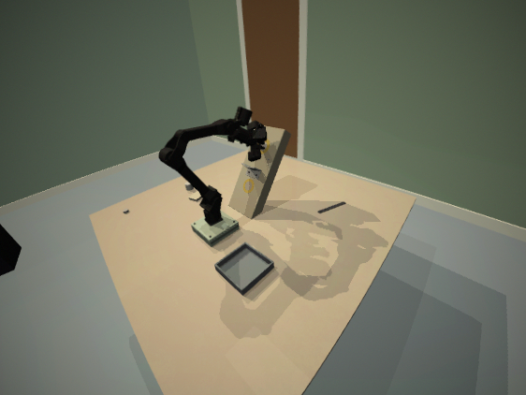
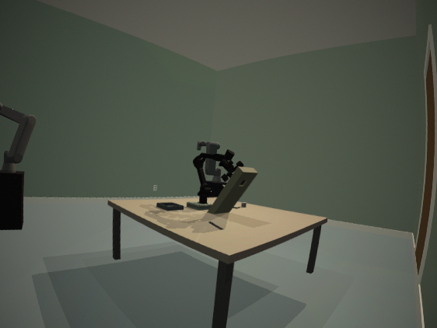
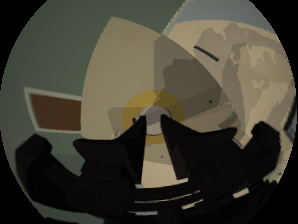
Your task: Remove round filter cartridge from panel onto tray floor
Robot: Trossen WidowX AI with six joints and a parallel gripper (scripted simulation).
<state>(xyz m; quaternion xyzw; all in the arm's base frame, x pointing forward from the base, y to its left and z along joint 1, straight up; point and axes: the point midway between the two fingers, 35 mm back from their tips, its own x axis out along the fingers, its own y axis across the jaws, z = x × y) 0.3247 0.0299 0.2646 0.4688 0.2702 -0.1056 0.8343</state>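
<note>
Your gripper is clamped on the filter cartridge, the small pale-grey round piece ringed in yellow near the top of the leaning service panel, and the cartridge looks to be seated in its socket there rather than free. From the wrist view you can see the two dark fingers converging on the grey face, presumably engaged in its slots, with the yellow ring showing around and behind them. From the top view the arm reaches from its base plate, which sits just beside the panel's foot, up to the panel's upper end; a second yellow ring lower on the panel face is not the one you are working. You are at the extraction step: the grip is made, the part is not yet out. My reading is that the next move calls for a withdrawal along the socket's own axis, square to the tilted panel face, not straight up or sideways, since a skewed pull could jam the cartridge or slip the fingers out of the slots. Whether it needs a twist first, the views do not tell you. Once it is free, carry it down past the base plate to the dark tray, which lies well apart from the panel on the near side, set it on the tray floor, release, and back away.
</note>
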